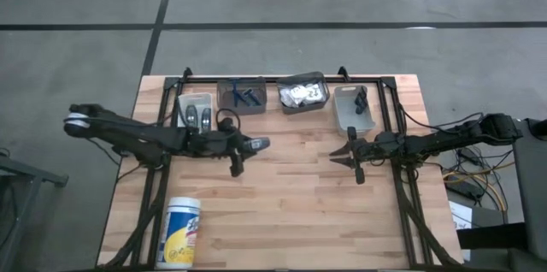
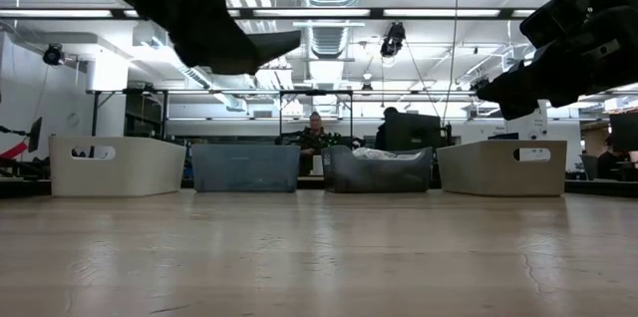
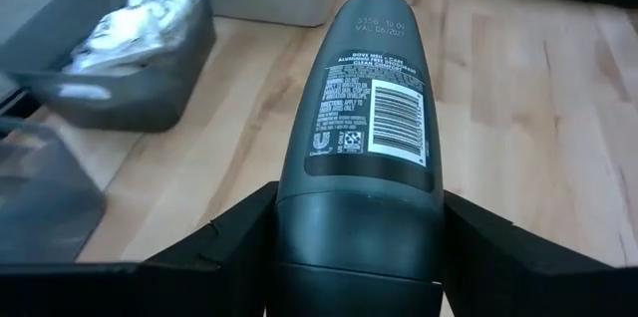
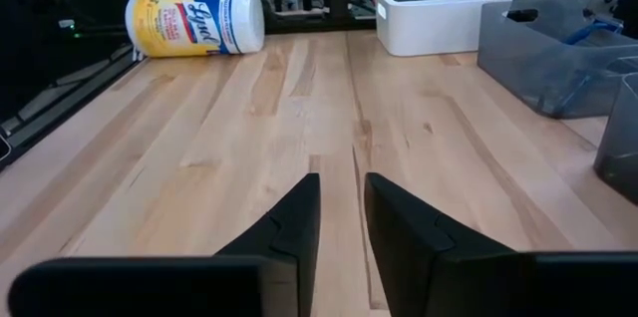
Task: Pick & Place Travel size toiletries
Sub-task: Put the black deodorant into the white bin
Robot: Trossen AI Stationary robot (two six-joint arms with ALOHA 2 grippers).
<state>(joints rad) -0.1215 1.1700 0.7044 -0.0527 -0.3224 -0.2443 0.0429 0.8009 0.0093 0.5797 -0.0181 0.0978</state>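
My left gripper (image 1: 248, 145) is above the middle of the table, just in front of the row of bins. It is shut on a dark grey oblong tube (image 3: 369, 108) with a white barcode label. The tube sticks out toward the table's right (image 1: 259, 144). Two more dark tubes lie in the white bin (image 1: 195, 109) at the far left. Blue sticks lie in the clear bin (image 1: 241, 97), white packets in the grey bin (image 1: 303, 94), and a black piece in the pale bin (image 1: 353, 108). My right gripper (image 1: 335, 156) hovers right of centre, empty, its fingers (image 4: 299, 217) a narrow gap apart. My left gripper pinches the tube between its two fingers (image 3: 229, 247), one on each side of the tube's wider cap end (image 3: 289, 207). The fingers slant downward and along the tube, pointing toward the table's right. The tube is lifted clear of the table, about level, label up (image 2: 269, 48).
A white canister with a blue-and-yellow label (image 1: 181, 232) lies on its side near the table's front left corner. The four bins stand in a row along the far edge. Bare wood lies between the two grippers and toward the near edge.
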